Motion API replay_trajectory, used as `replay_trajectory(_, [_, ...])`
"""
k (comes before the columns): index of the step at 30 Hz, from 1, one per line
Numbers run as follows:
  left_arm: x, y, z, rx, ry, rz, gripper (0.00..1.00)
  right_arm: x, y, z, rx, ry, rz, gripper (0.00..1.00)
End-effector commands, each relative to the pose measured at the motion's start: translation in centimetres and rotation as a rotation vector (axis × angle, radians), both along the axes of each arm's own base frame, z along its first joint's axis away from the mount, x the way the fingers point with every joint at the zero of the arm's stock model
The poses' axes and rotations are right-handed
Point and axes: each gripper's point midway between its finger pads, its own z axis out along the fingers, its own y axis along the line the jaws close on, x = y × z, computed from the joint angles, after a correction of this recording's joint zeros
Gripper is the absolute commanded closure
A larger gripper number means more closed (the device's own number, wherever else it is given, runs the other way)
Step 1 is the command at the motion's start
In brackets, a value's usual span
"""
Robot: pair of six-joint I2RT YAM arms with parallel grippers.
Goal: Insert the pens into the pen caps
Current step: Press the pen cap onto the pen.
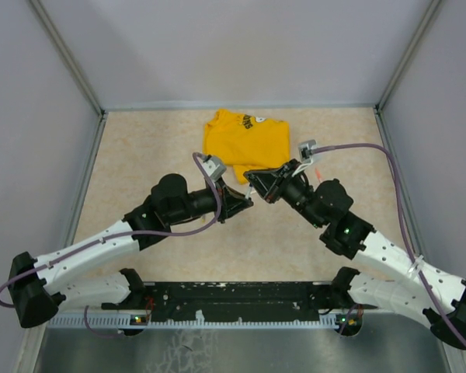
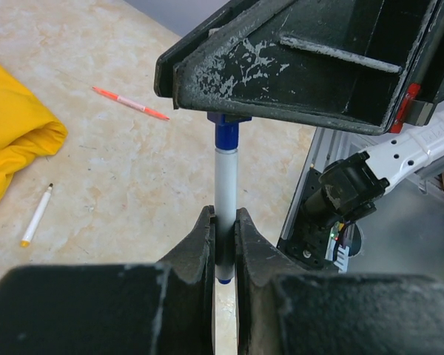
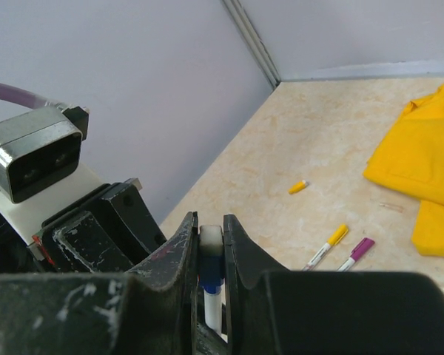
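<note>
Faintly, black print shows on the folded yellow T-shirt (image 1: 245,140), too small to read. It lies on a beige marbled bench (image 1: 140,148) boxed by plain grey walls (image 1: 241,47). At frame centre, the left claw (image 2: 223,218) pinches a white-barrelled marker pen (image 2: 225,181), long axis straight up the left wrist view, its tip in a short blue plastic cap (image 2: 226,137) that the right claw (image 3: 209,222) grips.

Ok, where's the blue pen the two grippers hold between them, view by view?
Top external: partly hidden at centre where left gripper and right gripper meet.
Left wrist: blue pen upright at centre, barrel clamped.
Right wrist: blue pen low, left of centre, gripped.
Shared landmark: yellow T-shirt.
</note>
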Motion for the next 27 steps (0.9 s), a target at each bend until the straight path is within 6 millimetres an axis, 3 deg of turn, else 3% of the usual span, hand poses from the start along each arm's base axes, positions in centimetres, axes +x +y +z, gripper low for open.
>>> replay_trajectory(1, [1.4, 0.0, 8.2, -0.174, -0.171, 0.05, 1.0, -3.6, 2.1, -4.0, -0.162, 0.084, 0.221, 1.0])
replay_trajectory(7, [1.9, 0.1, 10.0, -0.204, -0.203, 0.076, 1.0, -4.5, 2.0, -6.4, -0.173, 0.156, 0.246, 1.0])
replay_trajectory(17, [2.6, 0.0, 13.0, -0.292, -0.251, 0.111, 1.0, -7.4, 2.6, -12.5, -0.226, 0.315, 0.302, 1.0])
replay_trajectory(27, [3.0, 0.3, 14.4, -0.334, -0.26, 0.143, 1.0, -8.8, 1.5, -16.9, -0.297, 0.404, 0.249, 1.0])
